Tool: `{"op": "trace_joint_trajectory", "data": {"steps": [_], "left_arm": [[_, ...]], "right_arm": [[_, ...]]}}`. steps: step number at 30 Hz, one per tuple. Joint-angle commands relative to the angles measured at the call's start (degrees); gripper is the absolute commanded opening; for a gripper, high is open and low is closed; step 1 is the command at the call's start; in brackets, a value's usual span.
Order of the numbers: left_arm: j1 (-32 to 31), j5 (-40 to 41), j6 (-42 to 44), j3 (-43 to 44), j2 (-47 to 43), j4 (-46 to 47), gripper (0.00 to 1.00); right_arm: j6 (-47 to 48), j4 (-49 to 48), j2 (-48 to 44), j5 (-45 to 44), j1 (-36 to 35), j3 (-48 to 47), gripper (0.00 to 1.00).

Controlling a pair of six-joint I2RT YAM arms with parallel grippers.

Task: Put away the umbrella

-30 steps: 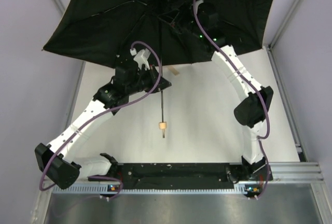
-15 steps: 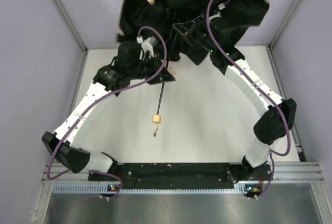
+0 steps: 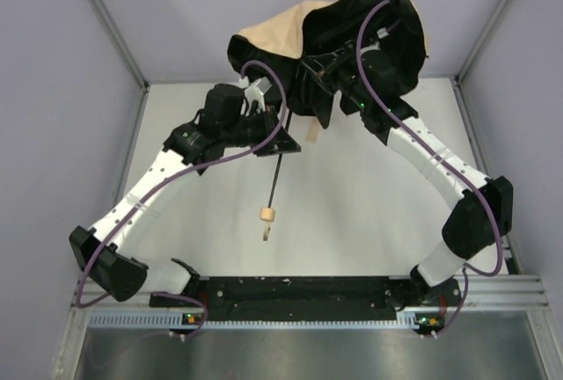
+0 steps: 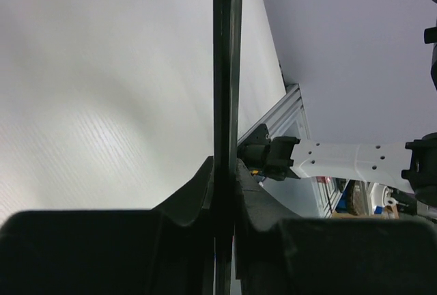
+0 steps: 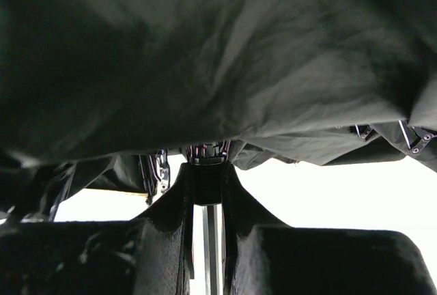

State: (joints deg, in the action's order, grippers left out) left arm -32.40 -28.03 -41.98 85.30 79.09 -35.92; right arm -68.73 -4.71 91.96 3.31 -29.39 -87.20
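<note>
Tan-and-black fabric of the umbrella bunches half-collapsed over the far edge of the table (tan outside, black within). Beneath it the right gripper pinches the slider; the left gripper is clamped on the thin shaft, above the small handle.

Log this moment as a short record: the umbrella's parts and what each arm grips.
canopy: bunched loosely, black underside and beige outer face showing, at the far side
shaft: black, extended, pointing toward the arm bases
handle: tan, at the shaft's near end, ungripped
left gripper: fingers clamped on the shaft
right gripper: under the canopy, fingers closed on the runner
</note>
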Motion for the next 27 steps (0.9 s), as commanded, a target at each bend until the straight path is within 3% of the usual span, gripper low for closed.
{"op": "trace_joint_trajectory", "data": {"steps": [1,6,13,14,15,16,18,24,27], "left_arm": [[-0.55,8.69,-3.20,-7.49,-6.65,12.72,0.20],[-4.15,10.80,-6.45,-18.48,-14.56,13.77,0.34],[-5.74,12.91,-7.06,-23.50,-20.90,10.08,0.36],[-5.83,13.00,-7.15,-23.86,-21.34,9.82,0.28],[-5.83,13.44,-7.15,-23.86,-21.69,9.30,0.11],[-5.74,13.88,-6.98,-23.86,-21.78,9.38,0.03],[-4.78,15.19,-5.67,-22.47,-20.74,10.17,0.00],[0.76,15.99,1.63,-2.98,-4.23,10.00,0.00],[0.68,16.26,2.16,1.62,-0.08,11.13,0.00]], "right_arm": [[-2.46,-8.28,-5.48,8.82,-2.78,-0.52,0.00],[-2.28,-10.05,-3.90,7.85,-2.34,-2.71,0.00],[-0.62,-8.38,-0.48,9.08,-1.11,-8.77,0.00],[-0.36,-8.21,-0.12,9.08,-0.85,-9.39,0.00],[-0.09,-7.95,0.32,9.43,-0.67,-10.09,0.00],[0.43,-7.34,0.67,10.22,-0.58,-10.71,0.00],[1.66,-6.19,0.68,12.49,-1.02,-9.93,0.00],[-1.14,-11.98,-11.09,11.63,-6.64,12.72,0.00],[-1.67,-13.48,-13.82,10.40,-8.75,19.07,0.00]]}}
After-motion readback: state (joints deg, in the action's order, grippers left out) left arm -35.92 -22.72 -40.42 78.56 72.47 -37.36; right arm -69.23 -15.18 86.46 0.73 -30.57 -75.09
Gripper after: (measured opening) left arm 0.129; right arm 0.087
